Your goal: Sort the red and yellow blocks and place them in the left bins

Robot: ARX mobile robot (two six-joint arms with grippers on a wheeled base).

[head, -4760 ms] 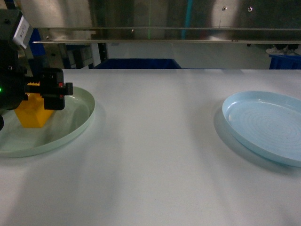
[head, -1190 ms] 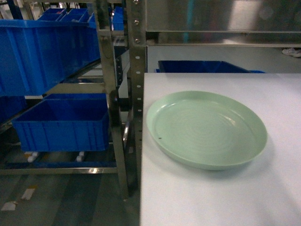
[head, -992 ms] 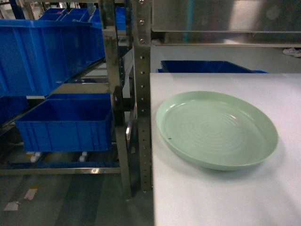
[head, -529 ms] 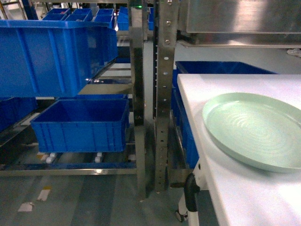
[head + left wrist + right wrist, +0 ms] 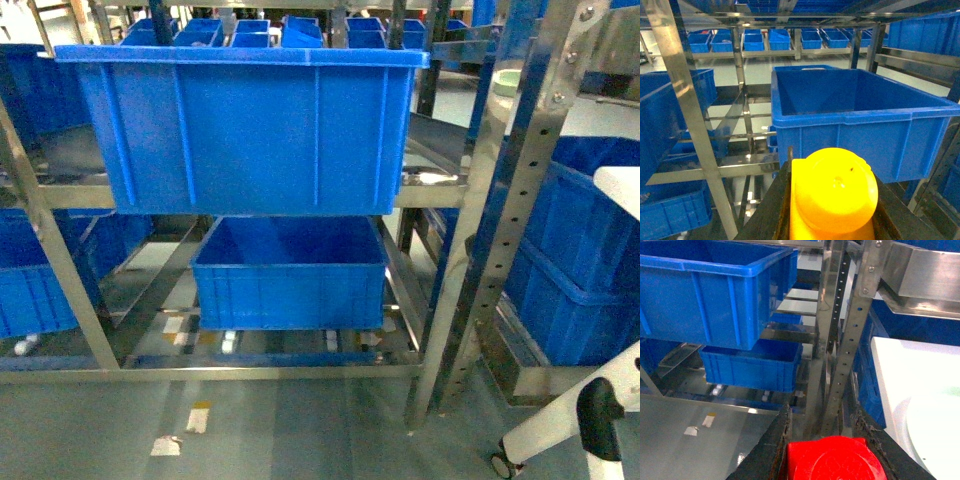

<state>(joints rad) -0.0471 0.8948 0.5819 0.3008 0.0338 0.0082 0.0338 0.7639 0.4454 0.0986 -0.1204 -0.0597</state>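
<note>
You saw bright-blue bins [image 5: 250,125] on a silver metal rack [image 5: 505,200]; beside that rack, a glossy orange-yellow brick [image 5: 832,192], a red brick [image 5: 832,462] and a white table [image 5: 900,365].

Yellow block [image 5: 832,192] and red block [image 5: 832,461] pinched; blue bins [image 5: 245,125] shelved.

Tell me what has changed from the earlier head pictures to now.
The head view has swung left, off the white table and its pale green plate, onto the steel rack holding the large bright-blue plastic crate. The orange-yellow studded brick, gripped over the plate earlier, stays clamped in the left end effector. The right end effector holds the small red brick.
</note>
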